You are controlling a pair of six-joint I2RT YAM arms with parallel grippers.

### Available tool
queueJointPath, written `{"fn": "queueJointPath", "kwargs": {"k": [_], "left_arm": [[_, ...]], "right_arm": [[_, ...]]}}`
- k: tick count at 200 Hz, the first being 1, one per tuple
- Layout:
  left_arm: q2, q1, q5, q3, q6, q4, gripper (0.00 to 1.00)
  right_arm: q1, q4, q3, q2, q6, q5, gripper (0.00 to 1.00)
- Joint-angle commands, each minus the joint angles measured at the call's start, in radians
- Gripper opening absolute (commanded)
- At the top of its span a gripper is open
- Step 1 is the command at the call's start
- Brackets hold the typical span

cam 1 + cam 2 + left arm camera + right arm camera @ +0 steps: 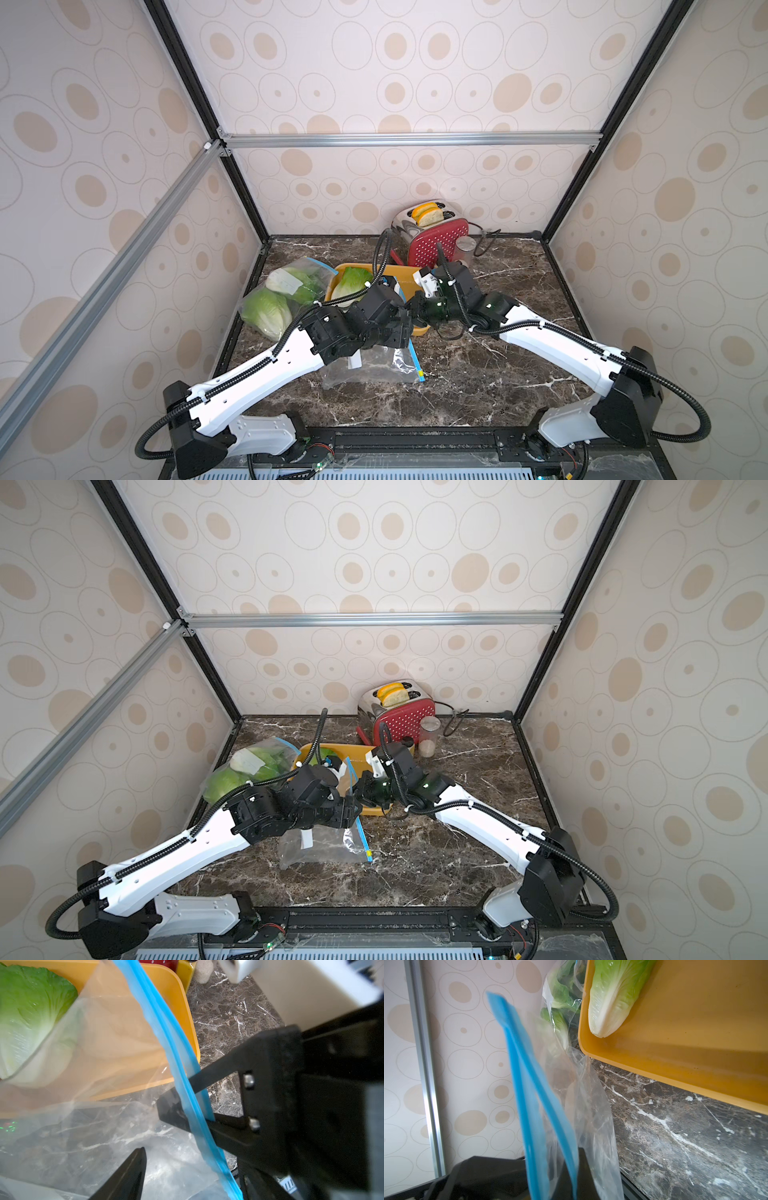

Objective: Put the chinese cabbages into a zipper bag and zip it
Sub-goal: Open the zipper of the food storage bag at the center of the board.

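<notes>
A clear zipper bag (pixel 374 368) with a blue zip strip (pixel 172 1043) hangs from my right gripper (pixel 550 1172), which is shut on that strip, and its lower end rests on the marble. My left gripper (pixel 193 1167) stands open just beside the strip, and the bag's film (pixel 104 1136) shows between its fingers. One chinese cabbage (pixel 351 282) lies in the yellow tray (pixel 415 274), seen close in the wrist views (pixel 27 1012) (pixel 612 997). Two more cabbages sit inside a second clear bag (pixel 278 299) left of the tray.
A red toaster (pixel 432 237) with bread in it stands at the back, with a clear jar (pixel 463 249) and a black cord beside it. Patterned walls close in the marble table (pixel 519 374) on three sides. Both arms meet over the tray's front edge.
</notes>
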Motion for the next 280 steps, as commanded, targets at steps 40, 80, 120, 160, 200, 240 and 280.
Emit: {"fn": "queueJointPath", "kwargs": {"k": [40,80,120,160,200,240,280], "left_arm": [[-0.036,0.0,-0.178,0.033,-0.024,-0.137,0.61],[-0.089,0.012,-0.199,0.016,-0.033,-0.145,0.55],[-0.072,0.025,-0.252,0.051,-0.033,-0.217,0.54],[-0.063,0.037,-0.232,0.058,-0.008,-0.172,0.55],[-0.023,0.042,-0.275,0.103,0.022,-0.212,0.25],[-0.096,0.06,-0.316,0.092,0.027,-0.222,0.08],[-0.159,0.09,-0.333,0.094,0.049,-0.237,0.01]], "right_arm": [[0.009,-0.042,-0.003,-0.06,0.015,0.029,0.0],[0.017,-0.071,-0.012,-0.068,-0.013,0.073,0.0],[0.035,-0.139,0.036,-0.046,-0.072,0.107,0.0],[0.058,-0.116,0.041,-0.025,-0.099,0.112,0.0],[0.075,-0.181,0.085,0.003,-0.156,0.15,0.0],[0.076,-0.25,0.08,-0.005,-0.198,0.211,0.0],[0.073,-0.332,0.088,0.017,-0.246,0.259,0.0]]}}
